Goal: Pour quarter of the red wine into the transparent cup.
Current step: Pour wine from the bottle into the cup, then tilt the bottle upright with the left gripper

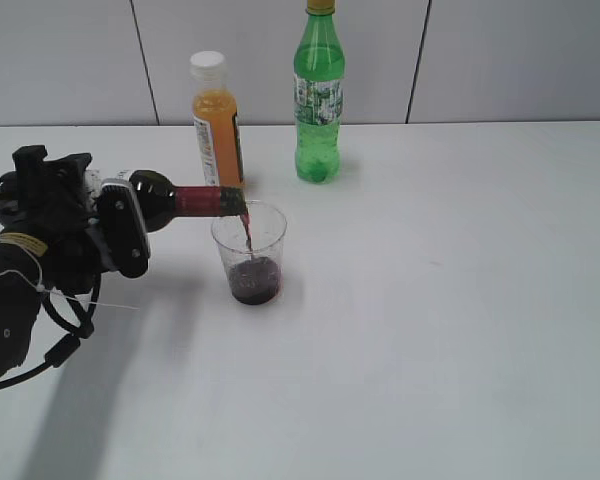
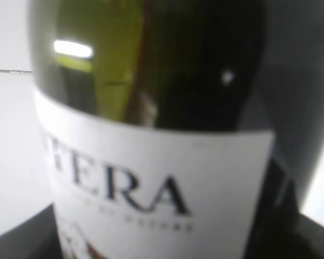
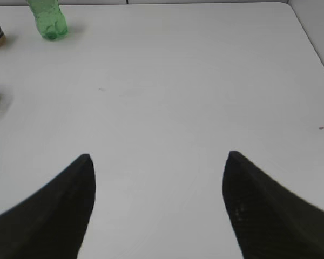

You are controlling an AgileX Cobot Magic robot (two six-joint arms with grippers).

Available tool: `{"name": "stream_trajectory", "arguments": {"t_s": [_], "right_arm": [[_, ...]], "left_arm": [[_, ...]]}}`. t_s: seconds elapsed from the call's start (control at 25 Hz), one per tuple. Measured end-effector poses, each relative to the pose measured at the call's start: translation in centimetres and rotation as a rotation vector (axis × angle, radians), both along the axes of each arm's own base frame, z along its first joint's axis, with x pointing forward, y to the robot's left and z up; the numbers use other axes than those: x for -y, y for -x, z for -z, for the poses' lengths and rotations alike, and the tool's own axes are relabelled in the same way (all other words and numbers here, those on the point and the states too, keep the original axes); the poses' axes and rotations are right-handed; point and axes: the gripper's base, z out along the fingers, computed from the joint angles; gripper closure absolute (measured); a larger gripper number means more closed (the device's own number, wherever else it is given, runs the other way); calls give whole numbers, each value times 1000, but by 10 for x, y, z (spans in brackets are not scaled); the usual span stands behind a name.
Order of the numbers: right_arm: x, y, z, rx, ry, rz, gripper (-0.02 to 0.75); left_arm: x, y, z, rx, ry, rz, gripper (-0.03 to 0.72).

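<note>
Over on the left of the bench, the left gripper has its jaws clamped on the wine bottle, tipped flat, and the red wine is streaming into the transparent cup. Dark puddle fills the cup's bottom. Next it probably needs tipping back upright soon. The right gripper just hangs with jaws apart, holding nothing.

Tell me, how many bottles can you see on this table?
3: the wine bottle tipped over the transparent cup in the left gripper, the orange-juice bottle upright behind it, the green soda bottle farther right.
</note>
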Motion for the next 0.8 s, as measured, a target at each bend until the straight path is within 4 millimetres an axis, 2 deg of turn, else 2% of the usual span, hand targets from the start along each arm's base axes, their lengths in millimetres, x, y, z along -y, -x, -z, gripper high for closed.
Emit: {"name": "stream_trajectory", "arguments": {"t_s": [0.2,0.4,0.8], "right_arm": [[0,0,0,0,0,0,152],[0,0,0,0,0,0,152],[0,0,0,0,1,0,152]], "left_arm": [[2,0,0,9,50,15,134],[6,-1,-1,26,209,23,134],[10,-1,-2,55,804,-68,134]]}}
